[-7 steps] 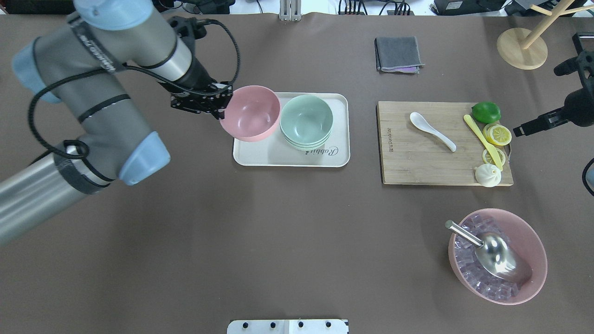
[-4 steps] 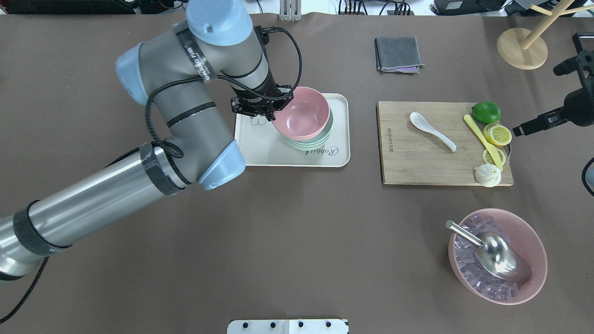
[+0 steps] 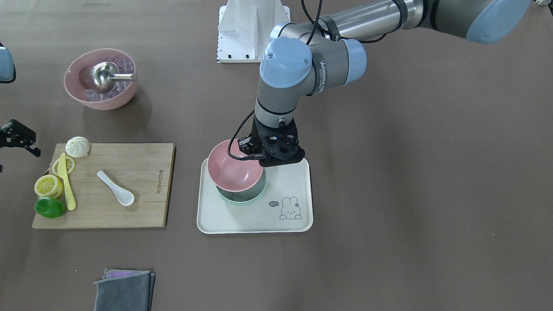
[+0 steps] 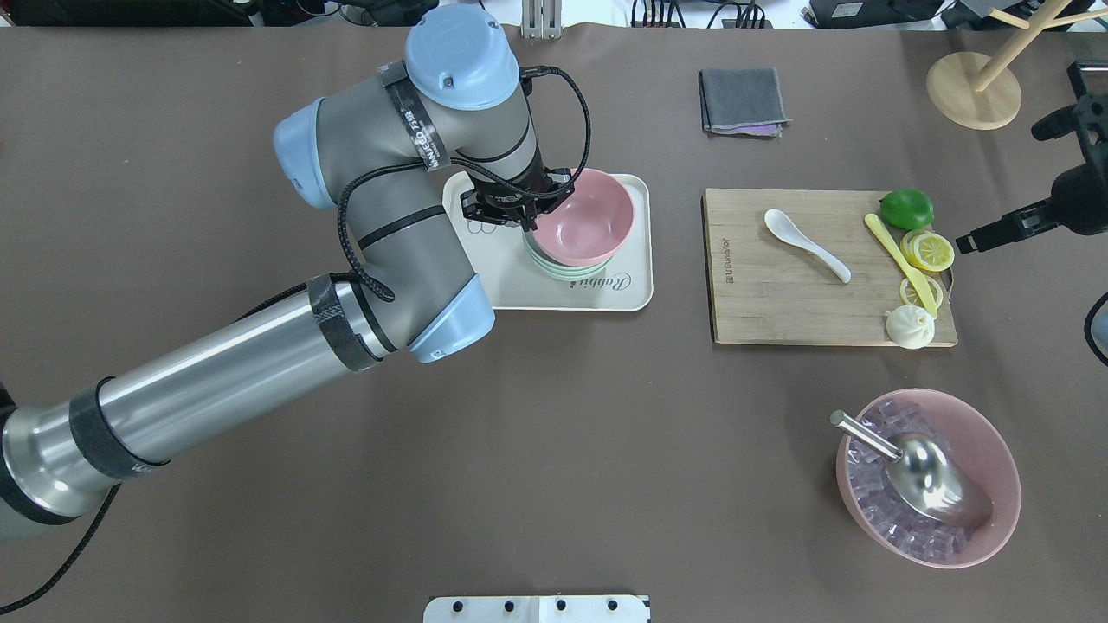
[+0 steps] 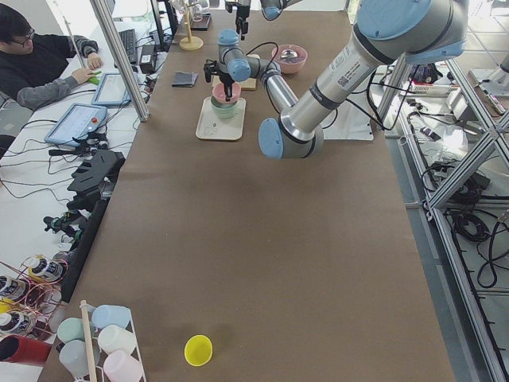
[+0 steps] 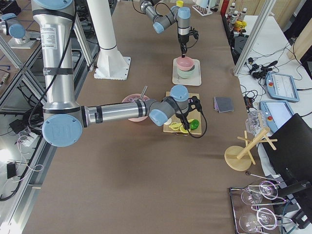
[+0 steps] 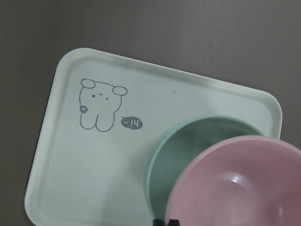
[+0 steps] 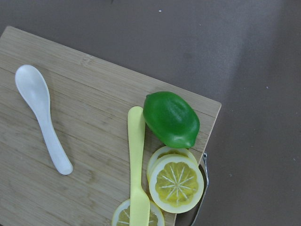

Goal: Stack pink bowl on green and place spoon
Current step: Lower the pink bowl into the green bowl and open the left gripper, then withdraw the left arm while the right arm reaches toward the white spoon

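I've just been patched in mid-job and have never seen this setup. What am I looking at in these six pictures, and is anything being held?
It is a robot with two arms at a brown table. One picture looks down from behind it, one faces it from across the table, two look along the table from its ends, and two come from cameras on the wrists. The left gripper is closed on the rim of a pink bowl, holding it over a stack of green bowls on a white tray. The right arm hangs over a cutting board that carries a white spoon, a lime, lemon slices, a yellow knife and a bun. Nearer the robot stands a larger pink bowl with ice cubes and a metal scoop.
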